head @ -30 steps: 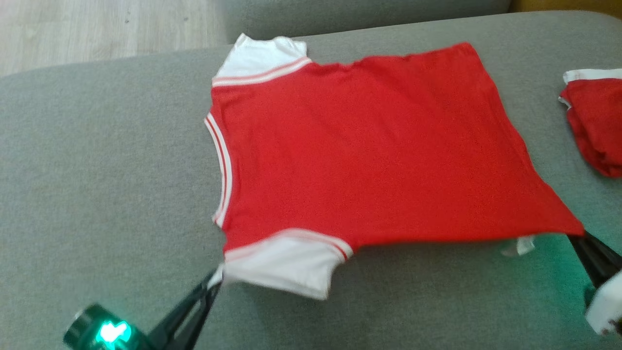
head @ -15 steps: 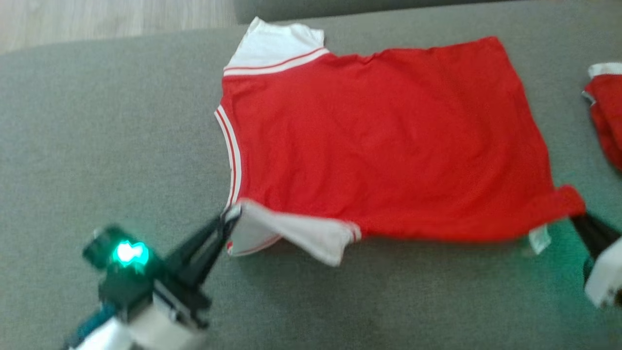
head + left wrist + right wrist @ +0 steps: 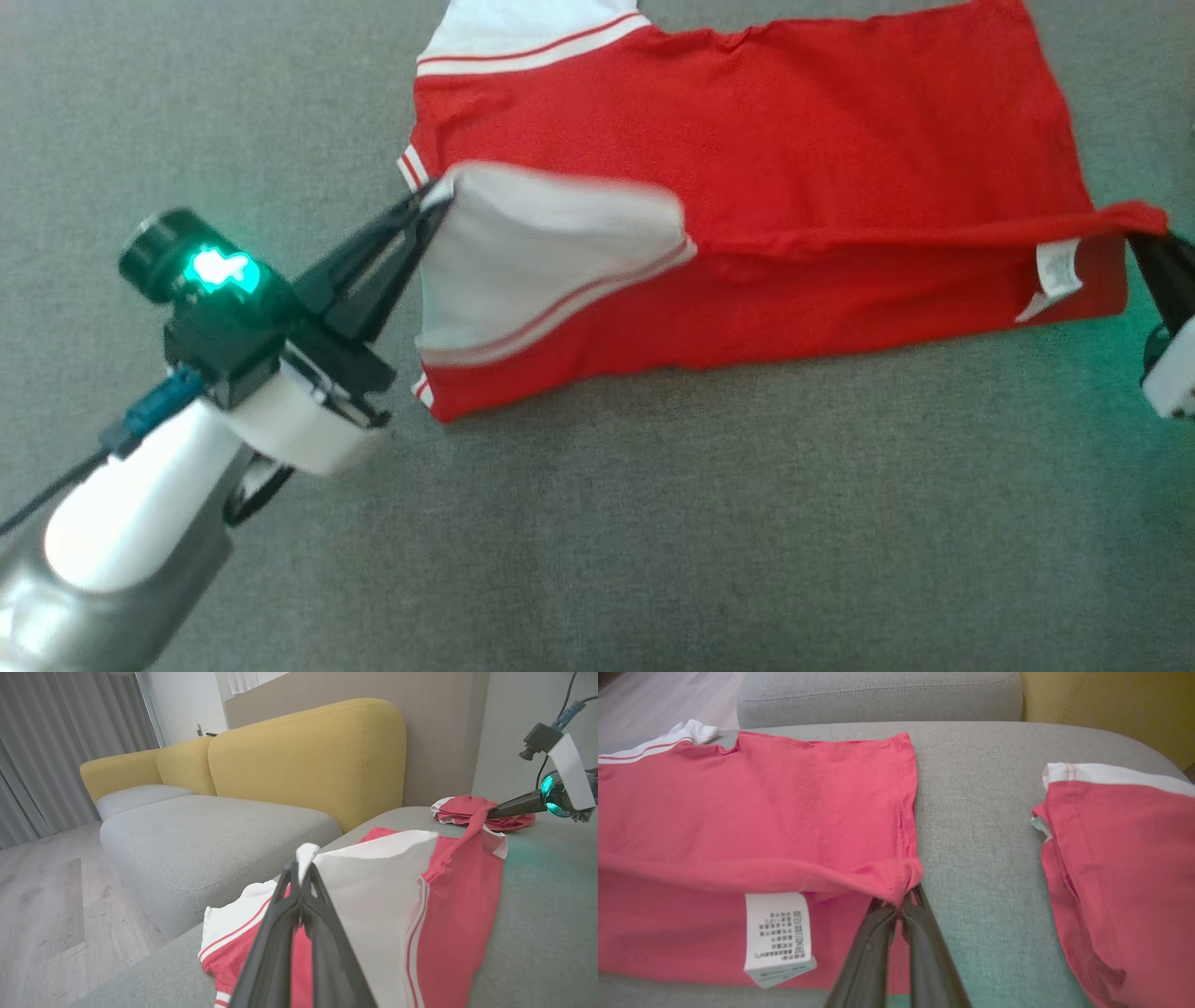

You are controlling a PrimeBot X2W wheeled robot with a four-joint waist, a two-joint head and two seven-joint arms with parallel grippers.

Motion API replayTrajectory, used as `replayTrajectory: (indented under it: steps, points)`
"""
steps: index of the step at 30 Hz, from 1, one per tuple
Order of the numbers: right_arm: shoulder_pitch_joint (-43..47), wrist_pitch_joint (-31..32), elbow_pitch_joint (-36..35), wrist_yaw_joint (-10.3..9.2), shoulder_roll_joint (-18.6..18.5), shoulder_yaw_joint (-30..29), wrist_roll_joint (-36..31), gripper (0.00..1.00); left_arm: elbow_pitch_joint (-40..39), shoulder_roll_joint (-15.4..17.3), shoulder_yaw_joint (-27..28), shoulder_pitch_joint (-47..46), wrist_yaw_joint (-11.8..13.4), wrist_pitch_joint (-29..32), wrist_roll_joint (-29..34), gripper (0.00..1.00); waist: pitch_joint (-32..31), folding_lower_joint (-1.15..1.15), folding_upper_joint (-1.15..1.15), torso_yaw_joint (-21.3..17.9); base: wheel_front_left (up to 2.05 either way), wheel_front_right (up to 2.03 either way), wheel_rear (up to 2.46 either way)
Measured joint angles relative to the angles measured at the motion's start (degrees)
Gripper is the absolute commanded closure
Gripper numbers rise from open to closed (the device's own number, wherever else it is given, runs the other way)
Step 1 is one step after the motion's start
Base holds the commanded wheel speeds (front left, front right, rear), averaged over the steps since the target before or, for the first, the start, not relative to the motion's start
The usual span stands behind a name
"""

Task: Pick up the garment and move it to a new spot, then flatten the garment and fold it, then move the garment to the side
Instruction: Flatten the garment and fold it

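Red white-sleeved cotton T-shirt lies upper centre on grey fabric cushion; left gripper pinching its sleeve and right gripper pinching its hem corner have just carried the near edge over; folding begins

A white care label hangs from the inside of the red garment, toward four o'clock of the garment's middle in the head view. Its rows of small dark print are too fine to read.
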Motion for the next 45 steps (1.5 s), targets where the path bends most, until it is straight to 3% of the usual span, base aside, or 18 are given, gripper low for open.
replayTrajectory:
  steps: [7, 8, 9, 10, 11, 13, 17, 25, 30, 35, 43, 44, 45]
  points:
    - [-5.36, -3.03, 4.98, 0.0, 1.21, 2.61, -0.01, 1.0, 4.27, -0.86, -1.99, -3.55, 0.0, -0.04, 0.05, 1.0, 2.55, -0.01, 0.0, -0.1, 0.0, 0.0, 0.0]
    - [-5.97, -3.5, 5.68, 0.0, 1.48, 3.27, 0.0, 1.0, 4.97, -1.08, -1.92, -3.89, 0.0, -0.04, 0.21, 0.88, 2.83, -0.01, 0.0, -0.13, 0.0, 0.0, 0.0]
    - [-6.51, -4.44, 6.17, 0.0, 1.74, 3.82, 0.03, 0.93, 5.64, -1.33, -1.89, -4.2, 0.0, -0.04, 0.46, 0.6, 3.07, -0.01, 0.0, -0.16, 0.0, 0.0, 0.0]
    - [-7.15, -5.73, 6.77, 0.0, 2.13, 4.08, 0.22, 0.66, 6.06, -1.75, -1.71, -4.38, 0.0, -0.04, 0.53, 0.07, 3.27, -0.01, 0.0, -0.2, 0.0, 0.0, 0.0]
    - [-7.84, -6.98, 7.3, 0.0, 2.42, 4.46, 0.32, 0.05, 6.38, -2.26, -1.36, -4.5, 0.0, -0.04, 0.68, 0.0, 3.44, -0.01, 0.0, -0.25, 0.0, 0.0, 0.0]
    - [-9.34, -9.89, 8.43, 0.0, 3.03, 4.69, 0.3, 0.0, 6.72, -3.49, 0.44, -4.5, 0.0, -0.04, 1.86, 0.0, 3.67, -0.01, 0.0, -0.38, 0.0, 0.0, 0.0]
    - [-11.53, -17.04, 10.99, 0.0, 4.0, 4.01, -0.87, 0.0, 6.14, -6.46, 6.27, -3.0, 0.59, -0.05, 3.15, 0.0, 3.46, -0.01, 0.0, -0.47, 0.0, 0.0, 0.0]
    - [-9.28, -24.96, 12.98, 0.0, 5.21, 6.79, -0.59, 0.0, 5.81, -13.71, 11.07, 13.56, 3.15, -0.05, 4.0, 0.0, 1.23, -0.02, 0.0, -0.56, 0.0, 0.0, 0.0]
    - [-6.58, -26.6, 14.29, 0.0, 6.39, 8.88, 0.93, 0.0, 8.11, -18.29, 12.72, 19.96, 6.15, -0.04, 3.89, 0.0, 0.08, -0.03, 0.0, -0.98, 0.0, 0.0, 0.0]
    - [-6.45, -27.98, 15.63, 0.0, 6.54, 9.99, 1.52, 0.0, 15.01, -22.28, 14.79, 22.5, 9.67, 1.35, -0.38, 0.0, -0.34, -0.03, 0.0, -1.42, 0.0, 0.0, 0.0]
    - [-6.79, -28.97, 18.94, 0.0, 6.59, 12.17, 2.31, 0.0, 18.06, -24.06, 15.94, 21.54, 12.22, 1.64, -1.23, 0.0, -0.51, -0.02, 0.0, -1.64, 0.0, 0.0, 0.0]
    - [-6.88, -28.97, 19.64, 0.0, 6.65, 12.27, 2.52, 0.0, 18.36, -24.1, 15.85, 21.34, 12.17, 2.15, -1.25, 0.33, -0.62, -0.02, 0.0, -1.62, 0.0, 0.0, 0.0]
    - [-6.99, -28.97, 20.37, 0.0, 6.68, 12.33, 2.53, 0.0, 18.5, -24.14, 15.58, 21.12, 11.93, 2.58, -1.3, 0.55, -0.73, -0.02, 0.0, -1.58, 0.0, 0.0, 0.0]
